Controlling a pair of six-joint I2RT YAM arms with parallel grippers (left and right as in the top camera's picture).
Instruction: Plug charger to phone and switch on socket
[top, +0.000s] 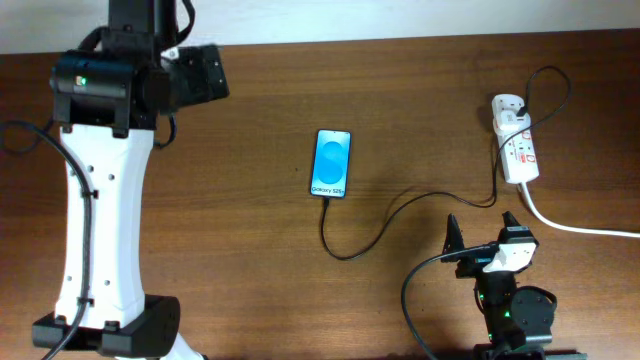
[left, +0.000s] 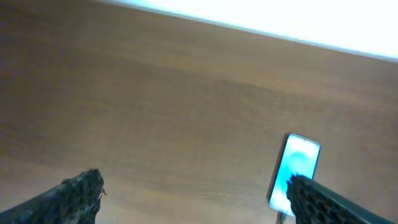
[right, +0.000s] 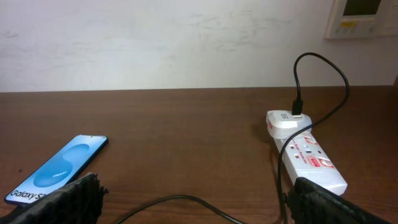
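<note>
The phone (top: 332, 162) lies flat mid-table, blue screen up, "Galaxy" end toward the front. The thin black charger cable (top: 400, 208) runs from the phone's front end, loops and reaches the white socket strip (top: 517, 150) at the right, where its plug sits. My right gripper (top: 482, 232) is open and empty near the front right, with the cable (right: 186, 200) between its fingers' line of sight, the phone (right: 59, 169) to its left and the socket (right: 306, 155) to its right. My left gripper (left: 196, 190) is open and empty, high at the back left; the phone (left: 293, 171) shows partly behind its right finger.
A thick white cord (top: 580, 228) leaves the socket toward the right edge. The left arm's white body (top: 95, 210) and base stand at the left. A white wall (right: 186, 43) with a wall panel (right: 360, 17) is behind the table.
</note>
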